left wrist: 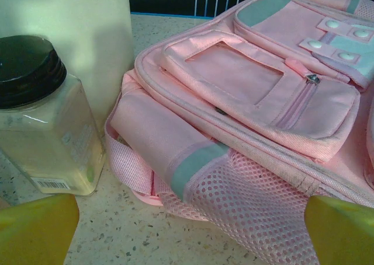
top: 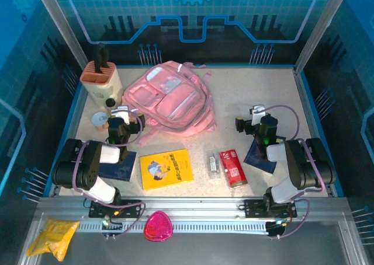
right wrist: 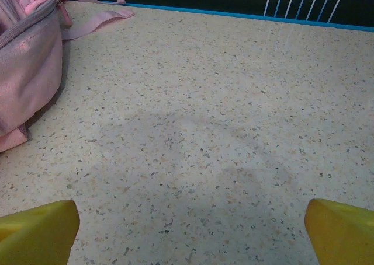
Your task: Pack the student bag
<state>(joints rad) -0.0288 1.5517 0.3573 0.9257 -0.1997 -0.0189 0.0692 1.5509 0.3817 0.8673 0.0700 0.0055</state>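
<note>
Mid-table, student bag [top: 175, 98] flat; left gripper [top: 121, 116], right gripper [top: 256, 114] agape

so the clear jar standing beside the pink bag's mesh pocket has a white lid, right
Not quite: the lid on the clear jar is black, not white, as the left wrist view shows. The rest holds: the jar stands beside the student bag, next to its mesh pocket.

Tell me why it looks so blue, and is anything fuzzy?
Top external: blue light glows on the walls, the student bag looks sharp. Left wrist: the left claw has fuzzy yellow fingertips. Right wrist: a soft grey shadow lies on the table.
</note>
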